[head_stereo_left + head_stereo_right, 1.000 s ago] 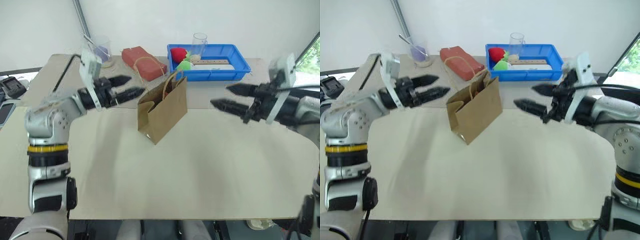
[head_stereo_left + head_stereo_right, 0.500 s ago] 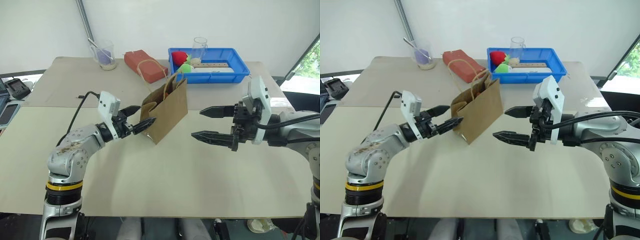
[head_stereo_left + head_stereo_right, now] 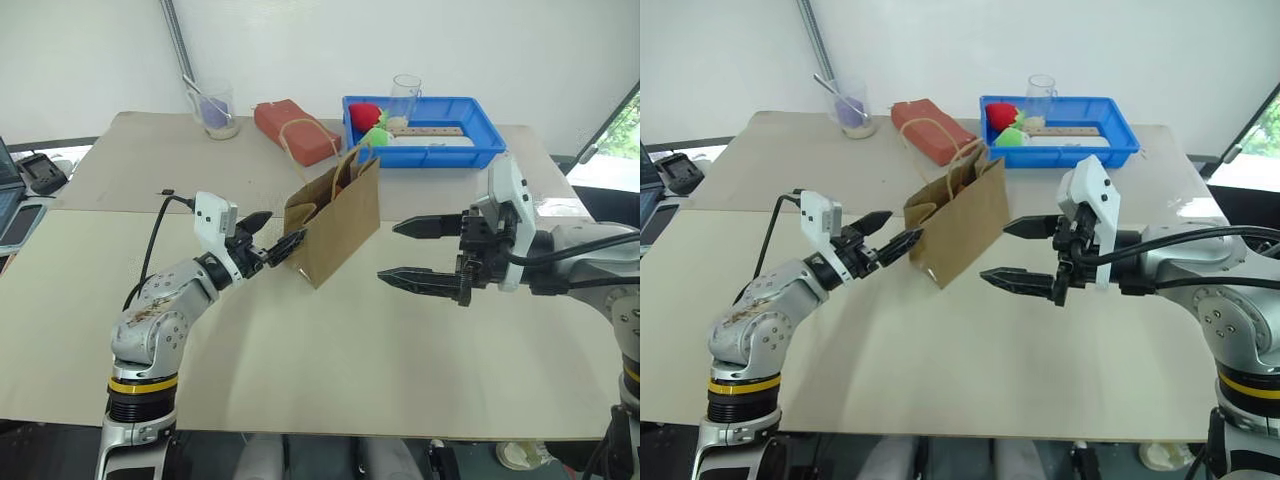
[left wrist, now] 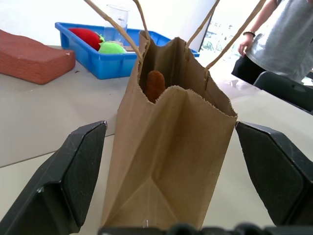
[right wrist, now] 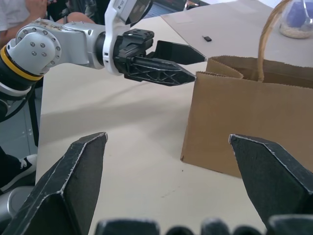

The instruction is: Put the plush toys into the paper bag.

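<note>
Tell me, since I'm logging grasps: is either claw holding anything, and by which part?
Nothing is held. The left claw stands open at the paper bag, its fingers either side; the right claw hangs open beside it.

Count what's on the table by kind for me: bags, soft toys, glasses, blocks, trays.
paper bag: 1
Soft toys: 3, the brown plush toy poking up inside the bag, the red soft toy and the green soft toy in the tray
Glasses: 2, the glass with a spoon and the empty glass
red block: 1
blue tray: 1
Total: 8
</note>
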